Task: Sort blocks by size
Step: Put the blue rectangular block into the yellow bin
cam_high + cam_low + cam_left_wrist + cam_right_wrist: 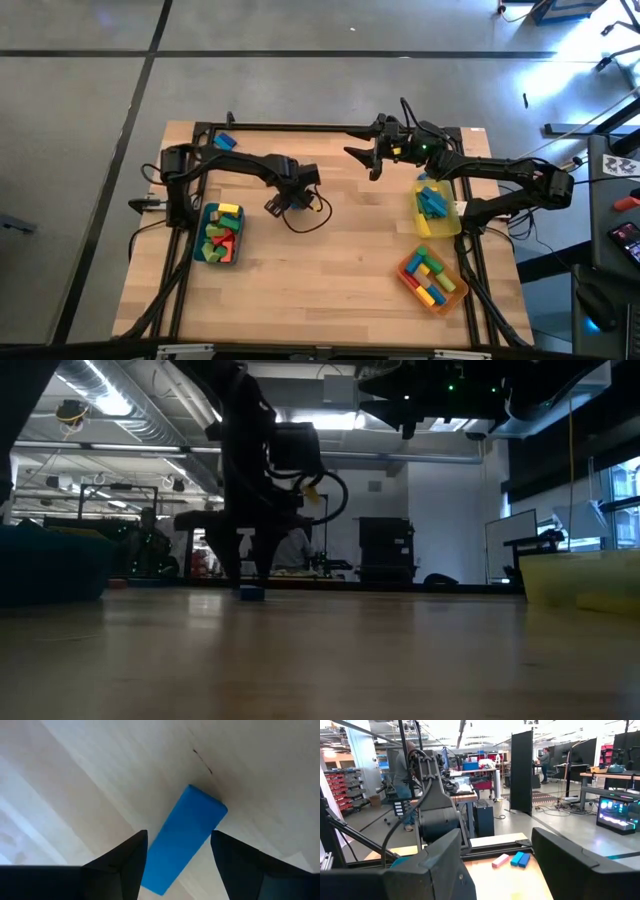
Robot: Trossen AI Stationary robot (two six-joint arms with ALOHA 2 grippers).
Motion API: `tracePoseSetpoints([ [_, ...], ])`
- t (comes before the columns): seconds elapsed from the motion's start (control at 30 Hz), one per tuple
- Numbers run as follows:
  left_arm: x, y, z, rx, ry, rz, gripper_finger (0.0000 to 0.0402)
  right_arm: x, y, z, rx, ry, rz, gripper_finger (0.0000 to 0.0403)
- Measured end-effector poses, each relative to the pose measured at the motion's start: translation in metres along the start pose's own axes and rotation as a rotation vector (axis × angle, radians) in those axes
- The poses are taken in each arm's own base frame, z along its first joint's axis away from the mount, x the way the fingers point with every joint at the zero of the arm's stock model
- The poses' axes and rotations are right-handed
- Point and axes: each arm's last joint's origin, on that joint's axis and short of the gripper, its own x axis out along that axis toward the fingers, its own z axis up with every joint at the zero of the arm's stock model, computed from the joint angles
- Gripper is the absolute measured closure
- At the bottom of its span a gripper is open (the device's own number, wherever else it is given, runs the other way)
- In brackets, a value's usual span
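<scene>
Wooden table (330,270): left hand (279,203) low, fingers apart astride blue block (182,837); right hand (372,160) raised, open.

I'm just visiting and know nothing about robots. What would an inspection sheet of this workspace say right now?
Surface: wooden table, mostly bare in the middle.
Job's things: blue block lying flat on the wood; more blocks fill the teal tray, yellow tray and orange tray.
Clutter: nothing seen.
Grippers: left gripper open, straddling the blue block; right gripper open, empty, raised near the far edge.
Cables: black cable looped in the air at the left wrist.
Surroundings: workshop with desks; a person stands in the background.
</scene>
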Motion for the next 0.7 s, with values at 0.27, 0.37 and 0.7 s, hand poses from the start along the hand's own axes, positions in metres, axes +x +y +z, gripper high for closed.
tracePoseSetpoints([
  [0.27, 0.011, 0.0, 0.001, 0.053, 0.014, -0.018, 0.0192, 0.0, 0.0, 0.0, 0.0, 0.0, 0.0, 0.0157],
  [0.37, 0.011, 0.003, 0.003, 0.02, -0.005, 0.008, 0.0194, 0.0, 0.0, 0.0, -0.001, 0.0, 0.0, 0.0157],
  [0.7, 0.012, 0.01, -0.007, -0.176, 0.006, 0.002, 0.0282, 0.0, -0.001, 0.0, -0.002, -0.003, -0.035, 0.0157],
])
